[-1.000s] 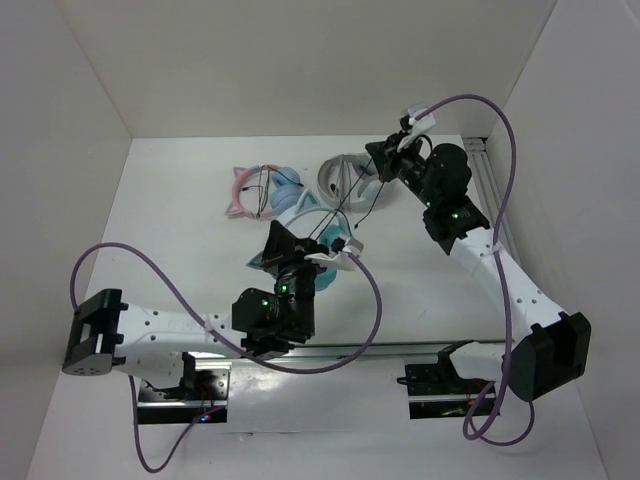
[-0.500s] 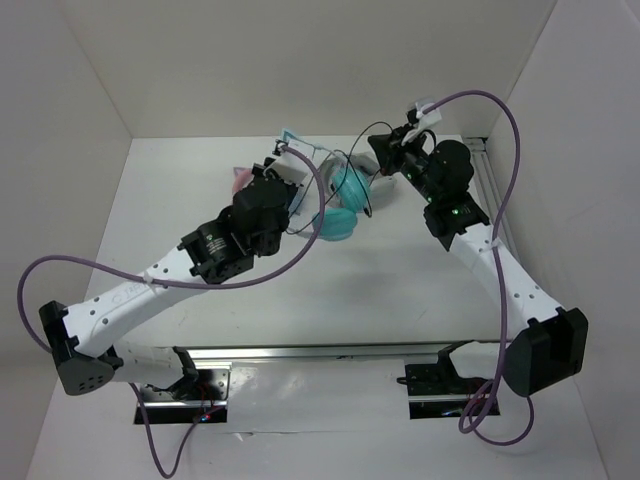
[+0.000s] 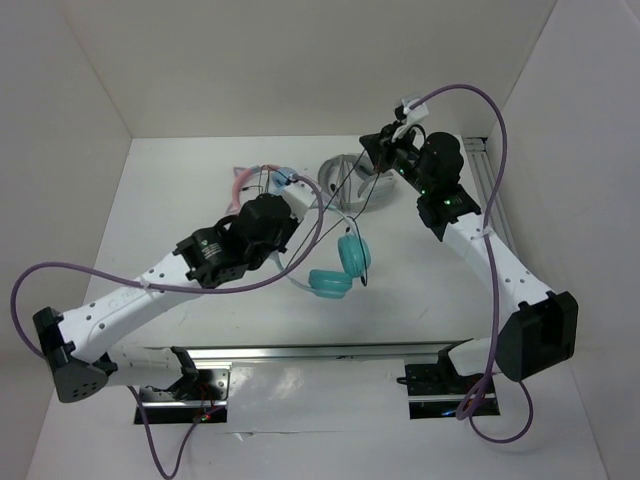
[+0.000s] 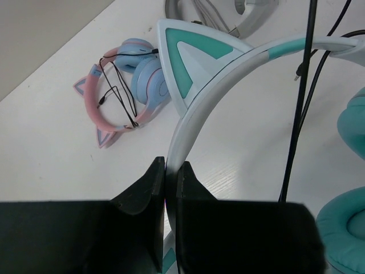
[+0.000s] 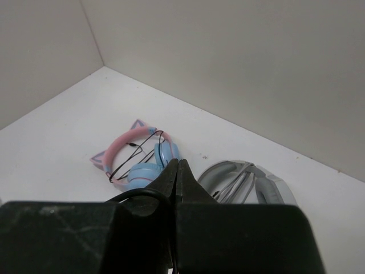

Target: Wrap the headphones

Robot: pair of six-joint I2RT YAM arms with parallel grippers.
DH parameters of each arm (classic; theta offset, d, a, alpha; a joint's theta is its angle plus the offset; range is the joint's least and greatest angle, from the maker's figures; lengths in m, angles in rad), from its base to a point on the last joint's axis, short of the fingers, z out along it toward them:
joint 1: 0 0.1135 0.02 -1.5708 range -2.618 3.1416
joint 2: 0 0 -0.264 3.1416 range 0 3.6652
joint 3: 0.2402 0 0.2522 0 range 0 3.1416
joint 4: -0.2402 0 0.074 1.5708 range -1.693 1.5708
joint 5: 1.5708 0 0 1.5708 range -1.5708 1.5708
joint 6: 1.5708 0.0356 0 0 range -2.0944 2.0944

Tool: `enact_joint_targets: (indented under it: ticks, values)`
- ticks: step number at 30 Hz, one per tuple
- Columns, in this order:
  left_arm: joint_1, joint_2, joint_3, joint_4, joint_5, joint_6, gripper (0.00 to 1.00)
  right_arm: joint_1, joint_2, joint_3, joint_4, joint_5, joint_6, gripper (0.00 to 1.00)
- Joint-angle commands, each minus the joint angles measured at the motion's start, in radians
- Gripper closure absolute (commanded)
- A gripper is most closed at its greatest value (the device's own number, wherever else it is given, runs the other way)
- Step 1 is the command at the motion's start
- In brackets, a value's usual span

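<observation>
Headphones [image 3: 340, 268]: centre of the top view, with the earcups just below the middle; the headband [image 4: 228, 63] arcs from lower centre to upper right of the left wrist view.
Handling: probably light. The band looks stiff but springy, smooth plastic that may pivot in a narrow pinch; the cable [image 4: 302, 85] is thin, limp and snag-prone.
Hold: the band beside a cat ear for the body, the cable near its free end for winding.
Left gripper [image 4: 170, 171]: clamped on the band's lower stretch.
Right gripper [image 5: 178, 166]: jaws together, upper right of the top view — cable apparently pinched between them.
Nearby: pink pair [image 4: 122, 85], grey pair [image 3: 345, 175].
</observation>
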Motion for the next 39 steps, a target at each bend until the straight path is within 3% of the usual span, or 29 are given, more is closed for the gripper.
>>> enact_joint_targets:
  ticks: [1,8,12,16,18,25,29,34,39]
  values:
    - [0.008,-0.129,0.014,-0.010,0.021,-0.075,1.00,-0.016,-0.004,0.034,0.044,0.025,-0.020,1.00]
    - [0.008,-0.176,0.025,-0.075,0.020,-0.096,1.00,-0.016,0.005,0.025,0.053,0.025,-0.009,1.00]
    - [0.008,-0.211,0.048,-0.099,0.115,-0.122,1.00,-0.016,0.025,0.036,0.053,-0.009,0.000,1.00]
    - [-0.001,-0.251,0.088,-0.099,0.132,-0.171,1.00,-0.025,0.066,0.013,0.064,-0.212,0.009,1.00]
    - [-0.001,-0.277,0.116,-0.099,0.111,-0.219,1.00,-0.005,0.092,-0.047,0.140,-0.406,0.035,1.00]
    - [-0.001,-0.297,0.166,-0.078,0.058,-0.315,1.00,0.120,0.186,-0.228,0.372,-0.535,0.156,1.00]
    - [-0.010,-0.315,0.175,-0.078,-0.073,-0.386,1.00,0.212,0.230,-0.283,0.467,-0.511,0.190,1.00]
    - [-0.010,-0.295,0.185,-0.064,-0.058,-0.397,1.00,0.340,0.303,-0.283,0.536,-0.564,0.236,0.96]
    - [-0.010,-0.285,0.175,-0.053,-0.133,-0.435,1.00,0.390,0.365,-0.366,0.811,-0.586,0.383,0.91]
